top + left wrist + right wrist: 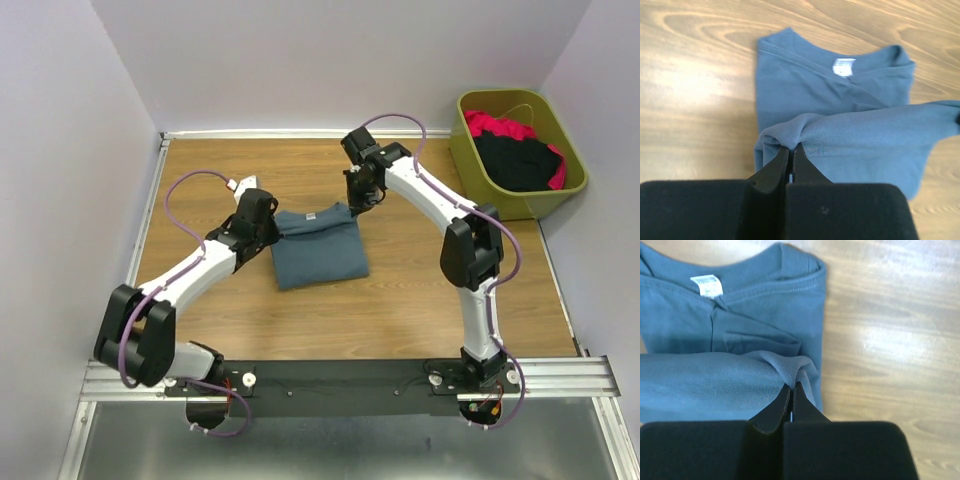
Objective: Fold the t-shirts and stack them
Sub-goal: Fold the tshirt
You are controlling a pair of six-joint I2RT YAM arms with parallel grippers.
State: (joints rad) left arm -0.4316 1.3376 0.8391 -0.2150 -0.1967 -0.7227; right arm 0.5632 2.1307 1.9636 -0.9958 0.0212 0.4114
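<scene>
Slate-blue t-shirt (318,250) lies partly folded mid-counter (420,300), white neck label (843,67) showing near its far edge. L end effector (791,150) is pinched tight on a bunched fold at the shirt's left side. R end effector (791,388) is clamped the same way on cloth at the right side, w/ a band of fabric lifted btwn them over the lower layer. Black t-shirt (515,160) & red-pink t-shirt (495,125) sit in the olive bin (468,160) at the far right, well apart from both arms.
</scene>
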